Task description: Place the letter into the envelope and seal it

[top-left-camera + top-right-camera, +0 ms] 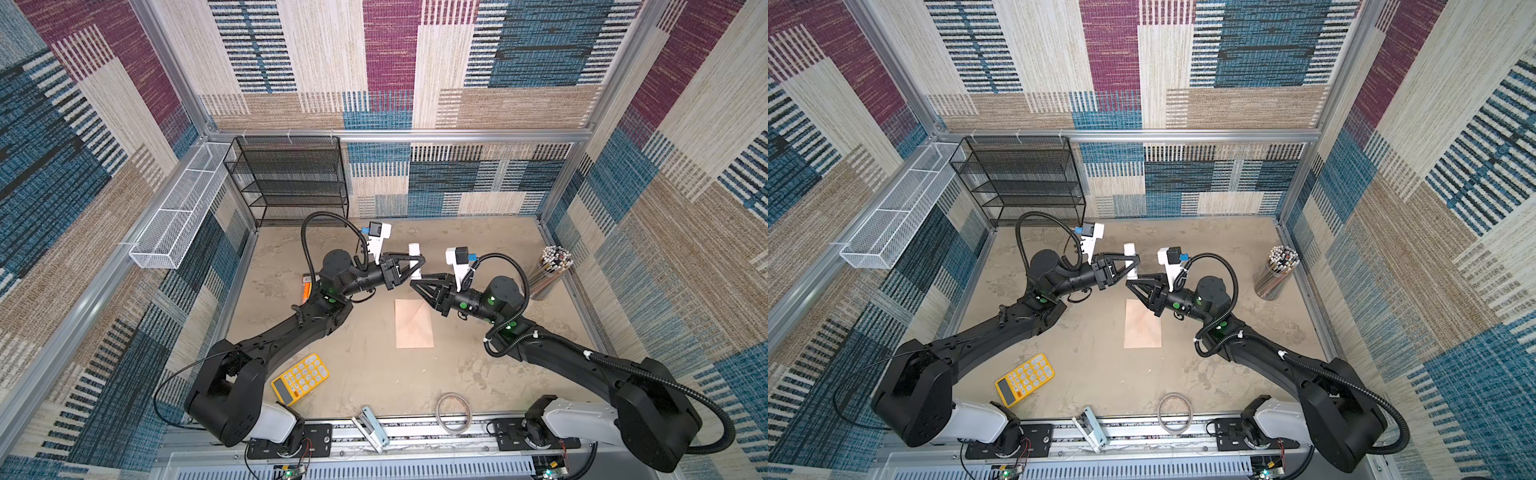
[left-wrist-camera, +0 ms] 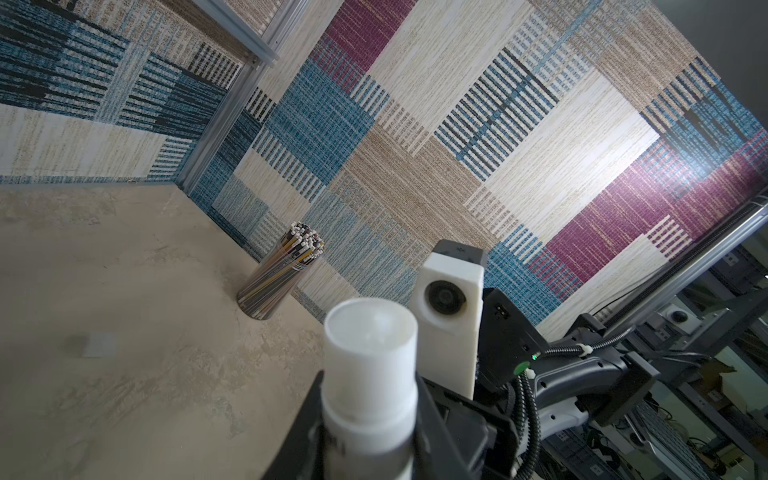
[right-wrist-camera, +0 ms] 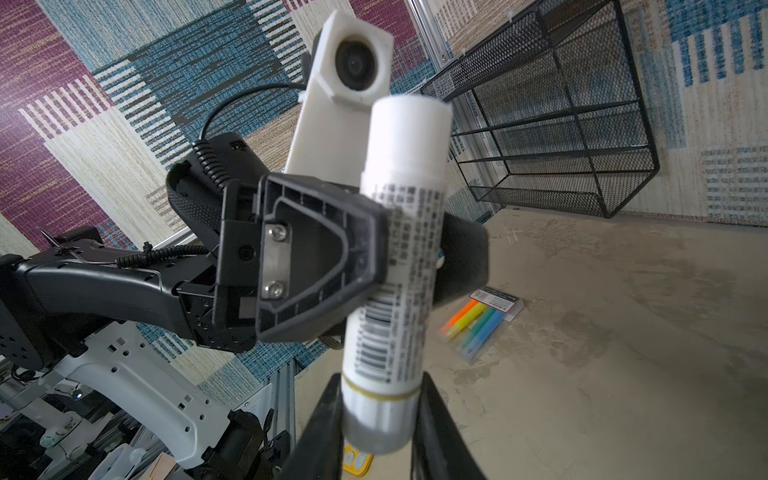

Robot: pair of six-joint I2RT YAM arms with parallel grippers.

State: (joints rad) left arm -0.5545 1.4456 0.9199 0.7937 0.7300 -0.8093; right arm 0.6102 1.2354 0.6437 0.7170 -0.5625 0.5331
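A white glue stick (image 1: 414,258) (image 1: 1130,258) is held in the air over the back middle of the table by both grippers. My left gripper (image 1: 419,262) (image 2: 370,399) is shut around the stick's upper half, below the cap (image 2: 370,332). My right gripper (image 1: 415,282) (image 3: 380,415) is shut on the stick's grey bottom end (image 3: 376,424), with a finger against each side. The peach-pink envelope (image 1: 413,328) (image 1: 1142,326) lies flat on the table just in front of the grippers, with the seam side up. No view shows the letter.
A yellow calculator (image 1: 300,379) lies at front left. A cup of pencils (image 1: 550,270) stands at the right wall. A black mesh rack (image 1: 291,178) and white wire basket (image 1: 178,216) fill the back left. A highlighter pack (image 3: 482,328), tape ring (image 1: 454,413) and stapler (image 1: 371,428) also lie about.
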